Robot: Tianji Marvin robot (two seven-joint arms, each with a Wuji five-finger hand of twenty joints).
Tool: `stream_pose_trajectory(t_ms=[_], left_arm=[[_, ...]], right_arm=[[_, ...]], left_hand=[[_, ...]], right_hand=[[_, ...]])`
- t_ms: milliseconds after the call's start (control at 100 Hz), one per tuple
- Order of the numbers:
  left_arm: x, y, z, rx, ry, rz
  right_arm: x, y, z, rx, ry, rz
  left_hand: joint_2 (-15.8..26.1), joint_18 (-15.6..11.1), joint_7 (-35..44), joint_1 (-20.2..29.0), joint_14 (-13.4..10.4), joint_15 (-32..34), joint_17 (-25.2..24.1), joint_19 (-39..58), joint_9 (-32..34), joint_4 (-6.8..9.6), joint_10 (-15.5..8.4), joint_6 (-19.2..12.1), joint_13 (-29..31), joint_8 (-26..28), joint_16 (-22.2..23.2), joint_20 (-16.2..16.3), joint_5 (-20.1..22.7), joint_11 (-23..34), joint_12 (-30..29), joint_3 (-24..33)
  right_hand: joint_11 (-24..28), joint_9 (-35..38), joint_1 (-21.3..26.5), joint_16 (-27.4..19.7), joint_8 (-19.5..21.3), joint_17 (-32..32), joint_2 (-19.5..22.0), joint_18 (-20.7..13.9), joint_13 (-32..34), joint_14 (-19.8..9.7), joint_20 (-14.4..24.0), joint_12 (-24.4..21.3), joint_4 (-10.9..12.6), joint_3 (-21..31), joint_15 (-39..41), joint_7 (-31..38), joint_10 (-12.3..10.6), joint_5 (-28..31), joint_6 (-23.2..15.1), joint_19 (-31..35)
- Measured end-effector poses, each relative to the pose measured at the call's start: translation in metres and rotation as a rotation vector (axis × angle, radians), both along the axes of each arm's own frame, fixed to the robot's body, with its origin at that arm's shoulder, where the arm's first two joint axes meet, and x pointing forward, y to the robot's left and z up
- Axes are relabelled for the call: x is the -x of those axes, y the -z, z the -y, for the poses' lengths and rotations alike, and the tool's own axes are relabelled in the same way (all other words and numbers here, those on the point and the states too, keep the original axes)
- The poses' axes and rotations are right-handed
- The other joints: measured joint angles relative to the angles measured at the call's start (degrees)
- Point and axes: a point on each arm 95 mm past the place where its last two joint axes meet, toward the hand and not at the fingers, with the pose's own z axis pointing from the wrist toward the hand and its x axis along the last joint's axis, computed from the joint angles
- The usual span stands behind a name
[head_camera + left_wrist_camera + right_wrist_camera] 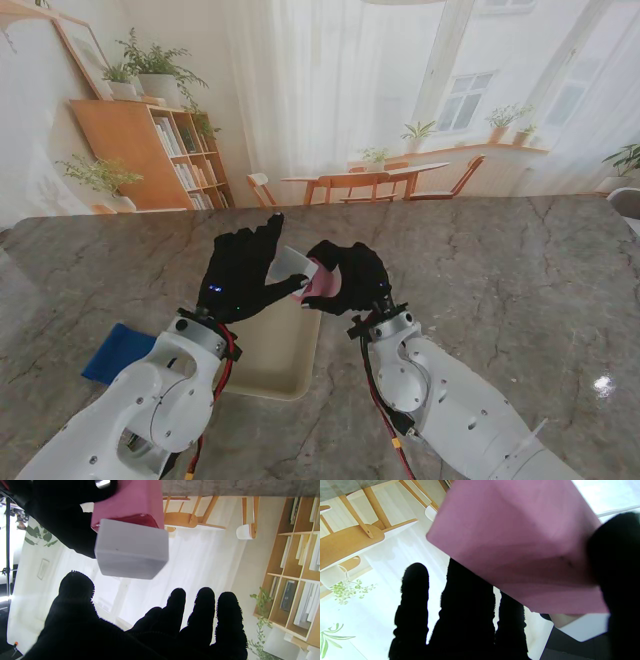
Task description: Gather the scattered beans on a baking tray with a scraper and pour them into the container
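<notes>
Pink container with whitish scraper sticking out is clamped by right hand (345,277) above tray (285,350), offered to spread-fingered, empty left hand (240,272), prob. for regrip.

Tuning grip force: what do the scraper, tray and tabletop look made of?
Scraper: whitish, looks like matte plastic or silicone; smooth, no glare. Tray: cream, smooth, rounded rim, maybe enamelled metal or plastic; can't tell. Tabletop: grey veined stone or stone-look laminate, slightly glossy, light glint.
</notes>
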Motion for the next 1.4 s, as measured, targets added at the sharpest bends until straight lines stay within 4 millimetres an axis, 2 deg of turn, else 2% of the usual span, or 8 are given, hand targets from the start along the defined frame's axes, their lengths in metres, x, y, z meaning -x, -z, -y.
stream_pose_trajectory(t_ms=[300,410,620,760,880,1050,1270,1400], left_arm=[[0.003,0.013,0.021,-0.024,-0.043,-0.026],[0.0,0.015,0.022,-0.07,-0.046,-0.009],[-0.002,0.014,0.023,-0.041,-0.019,-0.016],[-0.003,0.012,0.022,-0.019,0.049,0.0],[-0.004,0.011,0.02,-0.012,0.101,0.009],[-0.006,0.008,0.013,-0.062,0.184,0.002],[-0.005,0.003,0.003,-0.106,0.3,0.003],[-0.009,0.0,0.0,-0.108,0.359,-0.002]], right_arm=[[0.002,-0.001,-0.001,0.021,0.004,0.02],[0.002,-0.001,-0.002,0.022,0.003,0.023],[0.002,-0.001,-0.001,0.02,0.005,0.024],[0.002,-0.001,-0.001,0.018,0.008,0.023],[0.002,0.0,-0.001,0.014,0.008,0.018],[0.003,0.003,0.0,-0.003,0.001,-0.008],[0.004,0.005,-0.001,-0.025,-0.01,-0.035],[0.004,0.006,0.0,-0.032,-0.01,-0.042]], left_hand=[[2.38,2.67,2.1,0.11,2.03,10.28,4.14,13.5,4.82,0.0,1.5,3.06,4.51,4.08,12.65,7.23,3.5,4.45,13.22,-0.02],[0.98,2.57,3.2,6.75,1.84,13.18,6.07,15.79,5.78,0.0,1.37,2.93,6.46,5.59,15.37,7.85,5.45,6.22,15.82,-1.0],[-3.92,-1.06,7.25,16.1,-2.09,15.34,11.81,17.28,9.64,-0.12,0.93,-3.17,12.57,10.63,16.08,7.8,13.15,6.09,15.65,-3.45],[-7.97,-3.62,9.7,20.61,-4.26,13.68,13.68,17.08,10.21,-0.29,1.72,-7.86,14.93,14.15,12.53,5.73,16.14,4.35,12.55,-4.3],[-13.88,-6.21,10.89,24.21,-6.22,8.99,14.06,13.16,11.57,-0.29,1.19,-12.64,17.18,17.59,7.56,1.97,16.56,0.88,20.89,-3.98],[-18.91,-8.46,11.05,24.89,-8.0,2.05,12.65,9.47,12.12,-0.37,-0.23,-18.1,17.62,18.27,1.73,-1.49,16.56,-4.08,19.96,2.91],[-21.95,-9.16,12.35,25.06,-9.16,-4.95,11.34,6.34,12.09,-0.51,-2.12,-21.89,17.58,19.15,1.5,-4.5,16.57,-5.52,4.35,7.99],[-21.96,-9.32,12.21,25.88,-10.48,-8.23,10.64,2.45,12.09,-0.52,-3.55,-23.32,17.55,18.21,-7.65,-7.74,16.57,-7.33,-3.89,8.54]], right_hand=[[0.0,0.01,0.0,0.01,-0.01,0.0,0.0,0.0,0.0,0.06,0.0,0.0,-0.01,0.0,0.23,0.0,0.0,0.0,0.0,0.47],[0.04,0.01,0.0,0.01,-0.01,0.0,0.0,0.0,0.0,0.06,0.0,0.0,-0.01,0.0,0.36,0.0,0.0,0.0,0.0,0.61],[1.07,0.01,0.0,0.21,-0.02,0.0,0.0,0.0,0.0,0.12,0.0,0.0,-0.59,-0.03,1.37,0.0,0.0,0.0,0.0,0.65],[1.07,0.01,0.0,0.21,-0.02,0.0,0.0,0.0,0.0,0.14,0.0,0.0,-1.02,-0.03,1.37,0.08,0.0,0.0,0.0,0.65],[1.07,0.01,0.02,0.21,-0.02,0.0,-0.1,0.0,0.0,0.14,0.0,-0.1,-1.02,-0.03,1.36,0.38,0.0,-0.03,0.0,0.65],[1.07,-0.03,0.02,0.21,-0.02,0.0,-1.41,0.0,0.0,0.14,0.0,-0.12,-1.02,-0.04,1.12,0.59,-0.35,-0.04,-1.89,0.65],[0.99,-0.18,0.02,0.07,-0.02,0.01,-2.91,0.0,-0.12,-0.66,0.0,-0.12,-0.93,-1.82,-0.09,0.59,-2.34,-0.05,-5.81,0.66],[0.98,-0.18,0.02,0.03,-0.02,0.01,-3.25,0.0,-0.12,-0.72,0.0,-0.15,-0.88,-1.82,-0.21,0.59,-2.46,-0.06,-5.94,0.66]])
